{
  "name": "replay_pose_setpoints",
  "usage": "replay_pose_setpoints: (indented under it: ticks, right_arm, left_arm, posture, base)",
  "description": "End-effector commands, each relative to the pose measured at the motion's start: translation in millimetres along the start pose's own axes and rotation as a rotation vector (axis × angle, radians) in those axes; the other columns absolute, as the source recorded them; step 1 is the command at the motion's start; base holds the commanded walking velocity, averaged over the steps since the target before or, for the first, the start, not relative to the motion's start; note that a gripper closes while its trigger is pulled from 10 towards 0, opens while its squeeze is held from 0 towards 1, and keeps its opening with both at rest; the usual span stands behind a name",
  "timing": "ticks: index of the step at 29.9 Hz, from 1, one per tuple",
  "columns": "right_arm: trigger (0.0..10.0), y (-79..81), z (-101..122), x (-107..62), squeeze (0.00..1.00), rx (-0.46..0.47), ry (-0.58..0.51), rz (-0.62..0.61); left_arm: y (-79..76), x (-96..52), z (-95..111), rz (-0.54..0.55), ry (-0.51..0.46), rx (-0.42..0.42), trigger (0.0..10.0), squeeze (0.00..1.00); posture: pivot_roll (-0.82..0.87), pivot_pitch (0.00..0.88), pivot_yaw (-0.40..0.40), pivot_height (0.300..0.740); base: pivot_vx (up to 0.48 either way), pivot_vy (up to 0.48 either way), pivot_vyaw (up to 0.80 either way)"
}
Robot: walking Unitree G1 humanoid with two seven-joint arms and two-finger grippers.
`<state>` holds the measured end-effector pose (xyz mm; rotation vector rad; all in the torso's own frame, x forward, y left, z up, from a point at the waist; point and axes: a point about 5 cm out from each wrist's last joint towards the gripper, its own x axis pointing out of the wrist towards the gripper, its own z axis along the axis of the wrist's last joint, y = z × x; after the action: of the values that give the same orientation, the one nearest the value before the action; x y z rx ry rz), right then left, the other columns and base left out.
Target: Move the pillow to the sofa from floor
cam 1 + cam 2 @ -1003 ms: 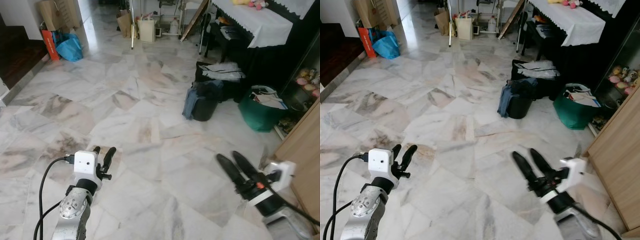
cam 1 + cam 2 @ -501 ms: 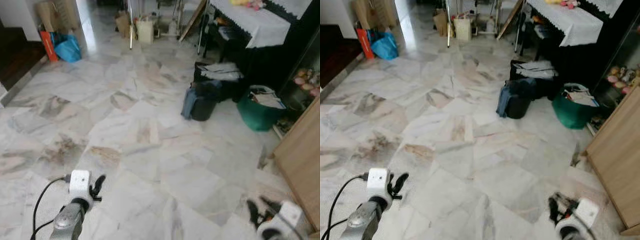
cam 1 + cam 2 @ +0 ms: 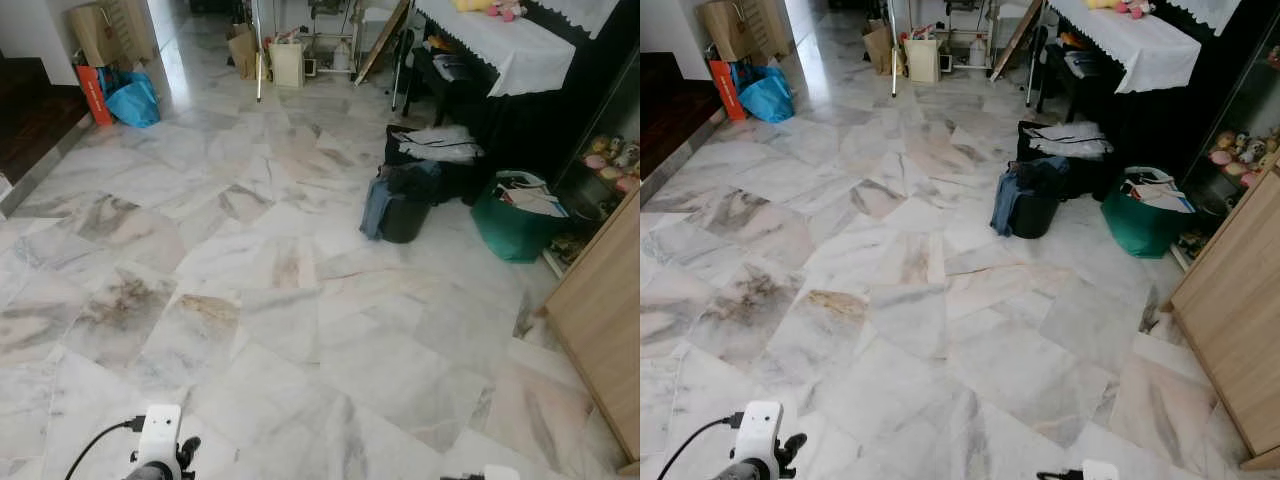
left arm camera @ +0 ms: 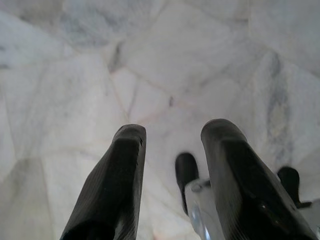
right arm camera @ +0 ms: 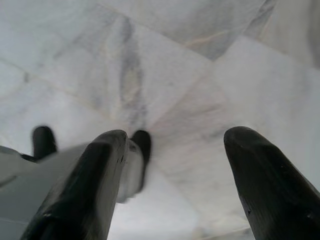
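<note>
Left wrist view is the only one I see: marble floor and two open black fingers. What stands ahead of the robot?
Observer: A dark bag with blue cloth on it, on the floor ahead to the right.
Operator: And far left?
Observer: A blue plastic bag beside an orange bag.
Operator: Is the right gripper holding something?
Observer: No, the right gripper is open over the bare floor.

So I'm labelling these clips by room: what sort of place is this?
Probably a lived-in home's main room: marble floor, bags left on it, a clothed table with soft toys.
</note>
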<state>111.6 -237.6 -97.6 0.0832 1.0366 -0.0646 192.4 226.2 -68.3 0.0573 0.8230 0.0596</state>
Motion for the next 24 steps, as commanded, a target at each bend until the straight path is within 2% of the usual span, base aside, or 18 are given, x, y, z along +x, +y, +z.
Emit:
replay_pose_setpoints:
  ticks: [1, 5, 10, 12, 15, 22, 24]
  right_arm:
    - [10.0, -9.2, 5, -2.0, 0.00, -0.033, -0.016, -0.002]
    - [10.0, -14.3, 14, -1.8, 0.00, -0.170, -0.023, 0.004]
    - [10.0, -6.0, 28, 3.4, 0.00, -0.215, -0.046, 0.037]
    - [10.0, -1.9, 34, 5.8, 0.00, -0.204, -0.054, 0.035]
    - [10.0, 3.3, 38, 8.9, 0.00, -0.140, -0.055, 0.013]
    - [10.0, 6.8, 36, 10.4, 0.00, -0.014, -0.050, -0.005]
    - [10.0, 8.5, 32, 10.6, 0.00, -0.012, -0.032, -0.011]
  left_arm:
    - [-1.6, -0.7, -6, 0.004, 0.028, -0.003, 10.0, 0.00]
    - [-2.4, -0.6, -8, 0.006, 0.041, -0.013, 10.0, 0.00]
    - [-0.7, -1.2, -9, 0.013, 0.040, -0.023, 10.0, 0.00]
    - [0.0, -1.6, -10, 0.014, 0.047, -0.019, 10.0, 0.00]
    - [2.2, -3.5, -17, 0.017, 0.073, -0.019, 10.0, 0.00]
    - [5.1, -4.7, -20, 0.027, 0.087, -0.040, 10.0, 0.00]
    - [4.3, -4.6, -20, 0.024, 0.091, -0.043, 10.0, 0.00]
  posture:
    - [0.01, 0.000, -0.039, 0.740]
    - [0.02, 0.000, -0.043, 0.740]
    - [0.03, 0.000, -0.037, 0.740]
    - [0.03, 0.000, -0.034, 0.740]
    - [0.04, 0.000, -0.028, 0.740]
    - [0.04, 0.000, -0.032, 0.740]
    - [0.04, 0.000, -0.030, 0.740]
  base:
    - [0.000, 0.000, 0.00]
    - [0.000, 0.000, 0.00]
    - [0.000, 0.000, 0.00]
    - [0.000, 0.000, 0.00]
    - [0.000, 0.000, 0.00]
    - [0.000, 0.000, 0.00]
    - [0.000, 0.000, 0.00]
